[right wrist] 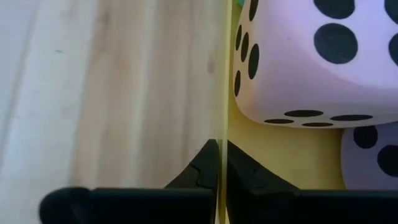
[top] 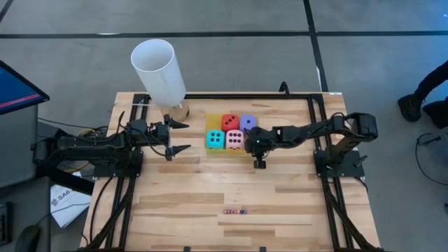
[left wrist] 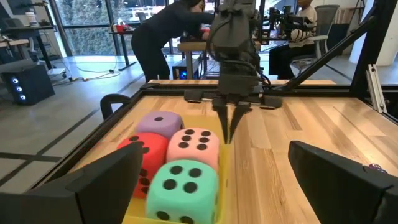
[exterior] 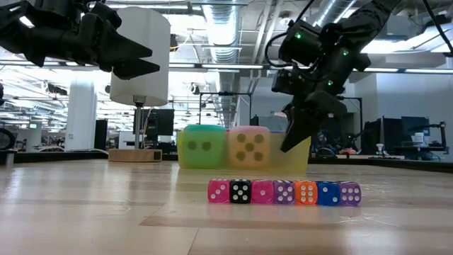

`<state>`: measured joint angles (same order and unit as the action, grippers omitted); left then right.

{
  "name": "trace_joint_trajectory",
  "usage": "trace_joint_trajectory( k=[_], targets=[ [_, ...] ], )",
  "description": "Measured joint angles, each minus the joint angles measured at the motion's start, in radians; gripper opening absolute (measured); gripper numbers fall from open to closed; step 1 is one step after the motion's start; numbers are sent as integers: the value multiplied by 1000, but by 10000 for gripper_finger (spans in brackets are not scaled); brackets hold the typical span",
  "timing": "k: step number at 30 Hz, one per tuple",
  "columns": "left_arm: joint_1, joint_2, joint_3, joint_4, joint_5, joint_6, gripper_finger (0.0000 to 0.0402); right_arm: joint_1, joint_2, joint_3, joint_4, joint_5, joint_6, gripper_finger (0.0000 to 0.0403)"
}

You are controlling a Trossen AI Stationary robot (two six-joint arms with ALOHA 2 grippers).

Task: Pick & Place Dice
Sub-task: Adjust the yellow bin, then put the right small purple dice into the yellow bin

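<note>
Four soft dice sit two by two in a shallow yellow tray [top: 211,120]: red [top: 229,122], purple [top: 248,123], cyan [top: 215,139] and pink [top: 234,140]. Each rests by its underside on the tray floor [right wrist: 292,162]. My right gripper [top: 259,145] stands at the tray's front rim beside the pink die [right wrist: 311,56], shut on that rim. My left gripper [top: 180,136] hovers open left of the tray, above the table, touching nothing. My right gripper pinches the tray's thin front rim [right wrist: 222,93] between its two fingers [right wrist: 199,171], beside the pink die. It comes from above, pointing down [left wrist: 227,127]. The rim runs straight between the fingertips. The tray lies flat on the table.
A white cylinder [top: 159,70] stands on a wooden base [top: 178,110] at the far left, close behind my left gripper. A row of tiny dice [top: 235,211] lies near the table's near edge. People show in the room beyond the table [left wrist: 165,37]. Bare wood lies right of the tray.
</note>
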<state>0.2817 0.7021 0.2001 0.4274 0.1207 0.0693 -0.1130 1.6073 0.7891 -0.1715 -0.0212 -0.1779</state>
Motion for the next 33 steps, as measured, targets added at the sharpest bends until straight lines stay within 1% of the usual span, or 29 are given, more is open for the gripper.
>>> trace_joint_trajectory(
  k=[10,15,20,24,29,33],
  targets=[
    [0,0,0,0,0,0,392,109,0,0,-5,-4,112,3],
    [0,0,0,0,0,0,392,143,1,0,-4,-3,171,7],
    [0,0,0,0,0,0,392,154,2,-2,20,-6,180,8],
    [0,0,0,0,0,0,392,152,5,-4,45,-12,173,31],
    [0,0,0,0,0,0,392,151,5,-2,44,-11,156,76],
    [0,0,0,0,0,0,392,151,4,29,33,-11,154,111]
  ],
)
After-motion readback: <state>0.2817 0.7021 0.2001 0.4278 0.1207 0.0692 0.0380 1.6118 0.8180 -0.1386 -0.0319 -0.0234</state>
